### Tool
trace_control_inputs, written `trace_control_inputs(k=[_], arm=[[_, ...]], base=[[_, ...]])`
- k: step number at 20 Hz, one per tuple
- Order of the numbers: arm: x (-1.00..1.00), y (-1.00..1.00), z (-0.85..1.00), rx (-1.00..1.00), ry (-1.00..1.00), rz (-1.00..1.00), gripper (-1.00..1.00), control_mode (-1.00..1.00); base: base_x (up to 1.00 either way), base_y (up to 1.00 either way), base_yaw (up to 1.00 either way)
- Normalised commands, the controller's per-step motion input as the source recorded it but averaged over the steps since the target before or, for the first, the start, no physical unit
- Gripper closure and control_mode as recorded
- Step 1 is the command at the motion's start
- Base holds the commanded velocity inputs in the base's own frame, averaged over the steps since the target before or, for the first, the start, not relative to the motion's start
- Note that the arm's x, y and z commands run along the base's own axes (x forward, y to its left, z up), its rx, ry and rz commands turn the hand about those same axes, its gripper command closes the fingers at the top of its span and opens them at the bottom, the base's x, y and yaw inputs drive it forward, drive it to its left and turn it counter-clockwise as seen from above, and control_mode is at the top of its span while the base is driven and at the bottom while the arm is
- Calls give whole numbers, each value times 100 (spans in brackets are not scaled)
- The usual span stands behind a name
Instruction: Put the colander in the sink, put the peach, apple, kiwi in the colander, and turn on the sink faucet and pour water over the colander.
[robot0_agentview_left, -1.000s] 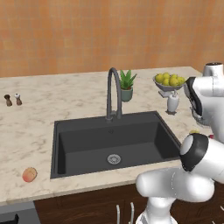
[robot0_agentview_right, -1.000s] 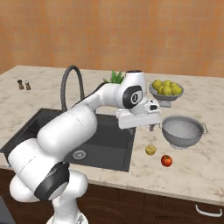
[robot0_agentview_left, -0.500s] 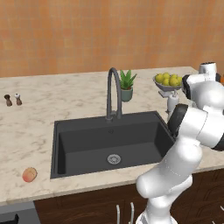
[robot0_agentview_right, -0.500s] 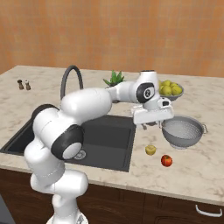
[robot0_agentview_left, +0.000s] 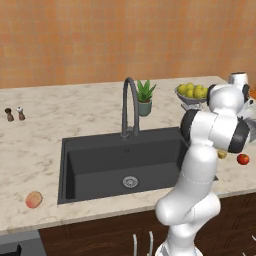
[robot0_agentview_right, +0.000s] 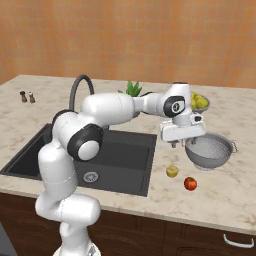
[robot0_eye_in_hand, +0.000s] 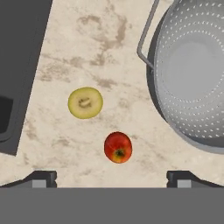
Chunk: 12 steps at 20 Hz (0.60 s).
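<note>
Colander (robot0_agentview_right: 208, 153) found upright on the counter (robot0_agentview_right: 235, 190), outside the sink (robot0_agentview_right: 120, 155), empty, handles at its sides; in the hand view, sited at roughly two o'clock from the gripper (robot0_eye_in_hand: 112, 178), handle (robot0_eye_in_hand: 146, 33) turned toward the hand. Gripper (robot0_agentview_right: 176, 142) noted above the counter just beside the colander's rim, sink side; fingertips (robot0_eye_in_hand: 42, 178) set wide apart, nothing between them. Judged: sideways shift toward the rim needed before any grasp. Kiwi (robot0_eye_in_hand: 85, 103) at eleven o'clock, apple (robot0_eye_in_hand: 118, 147) near twelve, both loose on the marble, apart from each other. Peach (robot0_agentview_left: 34, 199) lying well apart, beyond the sink's far side. Faucet (robot0_agentview_left: 130, 107) behind the basin, no water running. Fruit bowl (robot0_agentview_right: 198, 103), potted plant (robot0_agentview_left: 145, 97) and shakers (robot0_agentview_left: 14, 114) along the back; orange wall behind.
</note>
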Motion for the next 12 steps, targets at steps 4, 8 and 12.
trace_control_inputs(k=[4,8,12], arm=[[17,-1,-34,-2,-14,1,-100,-100],[22,0,-40,-9,-13,1,-100,-100],[37,6,-33,-15,-1,0,-100,-100]], base=[[0,0,0],[0,0,0],[0,0,0]])
